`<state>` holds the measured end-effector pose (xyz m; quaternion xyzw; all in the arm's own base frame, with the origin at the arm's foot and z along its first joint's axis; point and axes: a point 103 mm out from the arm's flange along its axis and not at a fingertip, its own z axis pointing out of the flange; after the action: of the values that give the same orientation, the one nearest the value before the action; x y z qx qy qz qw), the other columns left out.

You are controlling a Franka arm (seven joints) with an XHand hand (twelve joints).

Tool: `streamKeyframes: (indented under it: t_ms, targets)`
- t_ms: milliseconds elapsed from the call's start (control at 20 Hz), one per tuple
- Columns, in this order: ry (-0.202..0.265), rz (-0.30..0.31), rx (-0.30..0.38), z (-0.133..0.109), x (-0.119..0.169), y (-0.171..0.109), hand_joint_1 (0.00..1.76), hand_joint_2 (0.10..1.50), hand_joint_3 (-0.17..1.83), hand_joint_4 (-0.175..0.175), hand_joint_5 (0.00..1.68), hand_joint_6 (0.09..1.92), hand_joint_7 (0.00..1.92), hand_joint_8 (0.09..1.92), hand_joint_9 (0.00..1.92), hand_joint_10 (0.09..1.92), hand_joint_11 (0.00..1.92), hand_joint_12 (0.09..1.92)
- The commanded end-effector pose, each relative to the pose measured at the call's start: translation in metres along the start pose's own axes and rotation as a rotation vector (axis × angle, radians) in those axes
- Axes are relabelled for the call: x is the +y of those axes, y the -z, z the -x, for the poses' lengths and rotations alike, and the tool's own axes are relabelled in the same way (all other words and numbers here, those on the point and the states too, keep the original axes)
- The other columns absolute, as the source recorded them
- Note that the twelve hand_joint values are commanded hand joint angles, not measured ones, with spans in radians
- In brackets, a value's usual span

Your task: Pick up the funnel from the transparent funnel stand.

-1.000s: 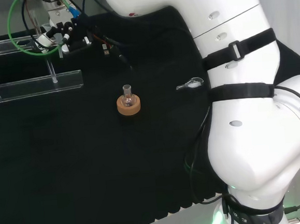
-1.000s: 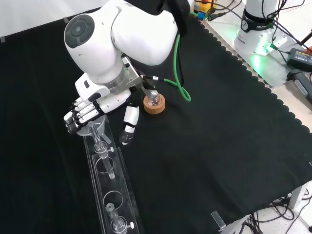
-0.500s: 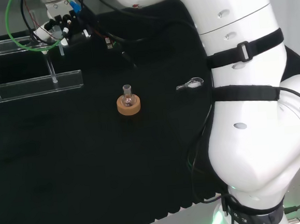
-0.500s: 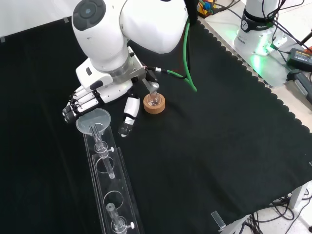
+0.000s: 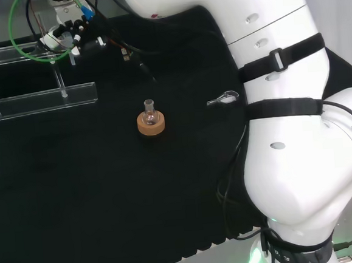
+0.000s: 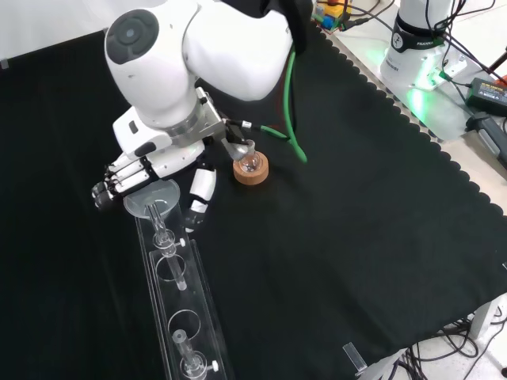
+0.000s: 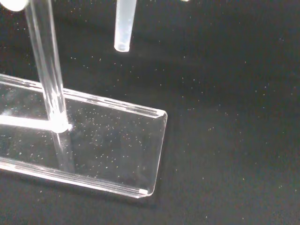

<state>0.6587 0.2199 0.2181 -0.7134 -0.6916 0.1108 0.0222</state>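
Observation:
A clear funnel [image 6: 152, 198] sits at the upper end of the transparent funnel stand [image 6: 186, 317] in the front view, its stem hanging down through the top plate. My hand [image 6: 135, 170] hovers just above it. The fingers [image 6: 104, 191] lie left of the funnel's rim and the thumb [image 6: 198, 194] right of it, spread wide with a small gap to the rim on each side. The wrist view shows the stem's tip [image 7: 123, 28] hanging free above the stand's base plate [image 7: 108, 145]. In the head view my hand [image 5: 71, 33] is at the stand's [image 5: 39, 99] right end.
A small round flask on a cork ring [image 6: 250, 168] stands right of my thumb in the front view and mid-cloth [image 5: 151, 120] in the head view. A small glass piece [image 5: 223, 98] lies near the arm. More clear ware [image 6: 181, 269] sits further along the stand.
In the front view my hand has drifted left, and the thumb has come closer to the rim. The funnel has stayed in place on the stand.

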Motion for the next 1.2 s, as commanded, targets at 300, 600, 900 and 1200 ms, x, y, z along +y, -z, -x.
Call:
streamKeyframes:
  t_ms: [300, 600, 900, 1200]
  targets:
    - [-0.013, 0.037, 0.008, 0.02, 0.013, 0.0, 0.17, 0.82, 0.0, -0.125, 0.25, 0.09, 0.15, 1.11, 0.53, 1.05, 0.76, 1.31]
    - [0.003, 0.063, 0.054, 0.02, 0.019, 0.001, 0.25, 0.84, 0.02, -0.175, 0.43, 0.12, 0.5, 1.32, 0.98, 1.07, 1.2, 1.06]
    - [0.026, 0.037, 0.094, 0.017, 0.023, -0.003, 0.33, 0.86, 0.03, -0.175, 0.34, 0.61, 0.71, 1.38, 1.28, 1.01, 1.51, 0.86]
    - [0.044, 0.036, 0.113, 0.012, 0.028, -0.003, 0.34, 0.86, 0.03, -0.175, 0.29, 0.79, 0.76, 1.37, 1.35, 0.97, 1.54, 0.86]
